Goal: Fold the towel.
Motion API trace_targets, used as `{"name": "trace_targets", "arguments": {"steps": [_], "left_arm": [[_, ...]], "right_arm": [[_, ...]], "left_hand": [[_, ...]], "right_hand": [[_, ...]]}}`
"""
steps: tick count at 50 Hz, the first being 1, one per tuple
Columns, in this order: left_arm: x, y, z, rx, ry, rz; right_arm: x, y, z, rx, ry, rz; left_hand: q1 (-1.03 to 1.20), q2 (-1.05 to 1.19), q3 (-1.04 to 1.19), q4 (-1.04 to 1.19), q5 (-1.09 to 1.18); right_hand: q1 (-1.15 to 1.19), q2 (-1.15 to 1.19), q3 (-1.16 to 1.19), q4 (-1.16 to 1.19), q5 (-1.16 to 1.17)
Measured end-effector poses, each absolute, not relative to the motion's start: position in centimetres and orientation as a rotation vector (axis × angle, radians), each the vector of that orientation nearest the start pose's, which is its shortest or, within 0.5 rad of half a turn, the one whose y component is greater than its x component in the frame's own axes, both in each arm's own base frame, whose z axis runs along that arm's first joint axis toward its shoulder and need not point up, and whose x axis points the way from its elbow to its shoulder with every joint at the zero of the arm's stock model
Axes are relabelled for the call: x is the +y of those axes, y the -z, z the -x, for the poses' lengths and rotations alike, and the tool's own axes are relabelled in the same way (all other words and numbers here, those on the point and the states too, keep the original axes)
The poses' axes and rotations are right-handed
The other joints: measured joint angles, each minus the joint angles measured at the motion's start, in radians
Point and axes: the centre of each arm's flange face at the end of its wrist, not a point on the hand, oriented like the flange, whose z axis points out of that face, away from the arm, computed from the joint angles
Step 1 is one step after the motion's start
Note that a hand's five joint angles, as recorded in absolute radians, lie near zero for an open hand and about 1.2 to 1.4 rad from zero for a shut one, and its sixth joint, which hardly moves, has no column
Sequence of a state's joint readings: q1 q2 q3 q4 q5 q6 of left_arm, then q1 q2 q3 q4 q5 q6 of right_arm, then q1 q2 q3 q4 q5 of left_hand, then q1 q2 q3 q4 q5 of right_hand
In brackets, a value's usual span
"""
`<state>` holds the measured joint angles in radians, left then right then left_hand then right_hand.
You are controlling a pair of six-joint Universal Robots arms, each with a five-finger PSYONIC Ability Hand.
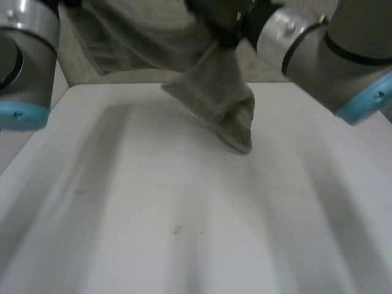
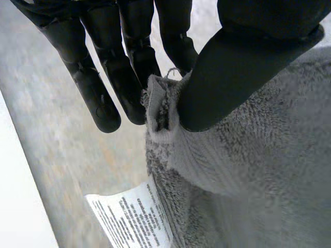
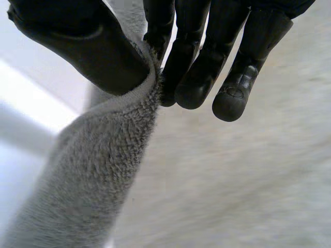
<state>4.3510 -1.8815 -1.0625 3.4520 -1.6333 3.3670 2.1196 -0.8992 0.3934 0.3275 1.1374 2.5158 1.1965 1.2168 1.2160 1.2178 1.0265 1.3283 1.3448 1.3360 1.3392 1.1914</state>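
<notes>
A grey towel (image 1: 215,104) hangs bunched above the table's far middle, and its lowest fold hangs above the white table (image 1: 153,208). In the left wrist view my left hand (image 2: 238,67) is shut on a hemmed corner of the towel (image 2: 248,170), thumb pressed against the fingers (image 2: 132,77); a white care label (image 2: 134,217) hangs just below the grip. My right hand (image 3: 83,46) pinches another edge of the towel (image 3: 88,181) between thumb and fingers (image 3: 191,67). In the head view the right hand (image 1: 223,21) is dark above the cloth.
The table's far edge (image 1: 122,86) runs just behind the hanging towel, with pale carpet (image 1: 79,55) beyond it. Both grey arms, the left (image 1: 27,55) and the right (image 1: 331,55), frame the far corners. Small dark marks (image 1: 177,230) dot the near tabletop.
</notes>
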Motion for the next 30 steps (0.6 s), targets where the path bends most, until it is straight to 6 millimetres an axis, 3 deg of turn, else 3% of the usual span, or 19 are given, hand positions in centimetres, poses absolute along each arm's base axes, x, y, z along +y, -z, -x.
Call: {"name": "trace_targets", "arguments": {"steps": [1,5,10,13,14,17,20,26,30], "left_arm": [[-33.0,-37.9,25.4,1.664,2.723,-0.405],[-32.0,-34.8,24.3,1.781,2.624,-0.441],[-30.4,-29.9,22.5,1.937,2.487,-0.512],[-30.0,-28.4,21.8,1.965,2.461,-0.530],[-29.9,-27.7,21.6,1.972,2.454,-0.536],[-29.9,-26.9,21.2,1.974,2.451,-0.540],[-30.0,-26.6,21.1,1.970,2.453,-0.538],[-30.3,-26.7,21.1,1.956,2.467,-0.531],[-30.4,-27.4,21.4,1.931,2.493,-0.527]], "right_arm": [[-27.4,-35.9,-37.1,1.317,2.088,1.514],[-26.1,-32.3,-36.8,1.399,1.871,1.681],[-24.2,-26.4,-36.4,1.472,1.556,1.925],[-24.1,-23.9,-36.5,1.511,1.467,1.976],[-24.1,-23.0,-36.6,1.535,1.448,1.980],[-24.6,-21.5,-37.0,1.596,1.446,1.954],[-25.6,-20.8,-37.4,1.691,1.512,1.830],[-27.2,-20.7,-37.4,1.841,1.612,1.504],[-26.8,-19.9,-36.8,1.919,1.564,1.348]], "left_hand": [[0.000,0.000,0.000,0.000,0.000],[0.000,0.000,0.000,0.000,0.000],[0.005,0.001,0.000,0.000,0.000],[0.005,0.001,0.000,0.000,0.000],[0.005,0.001,0.000,0.000,0.000],[0.008,0.001,0.000,0.000,0.000],[0.008,0.001,0.000,0.000,0.000],[0.008,0.001,0.000,0.000,0.000],[0.008,0.001,0.000,0.000,0.000]], "right_hand": [[0.000,0.000,0.000,0.000,0.000],[0.000,0.000,0.000,0.000,0.000],[-0.002,-0.002,-0.002,-0.002,-0.003],[-0.070,-0.106,-0.098,-0.103,-0.126],[-0.207,-0.251,-0.227,-0.230,-0.259],[-0.388,-0.399,-0.392,-0.393,-0.432],[-0.715,-0.718,-0.710,-0.714,-0.766],[-0.807,-0.796,-0.802,-0.804,-0.866],[-0.820,-0.815,-0.819,-0.822,-0.883]]}}
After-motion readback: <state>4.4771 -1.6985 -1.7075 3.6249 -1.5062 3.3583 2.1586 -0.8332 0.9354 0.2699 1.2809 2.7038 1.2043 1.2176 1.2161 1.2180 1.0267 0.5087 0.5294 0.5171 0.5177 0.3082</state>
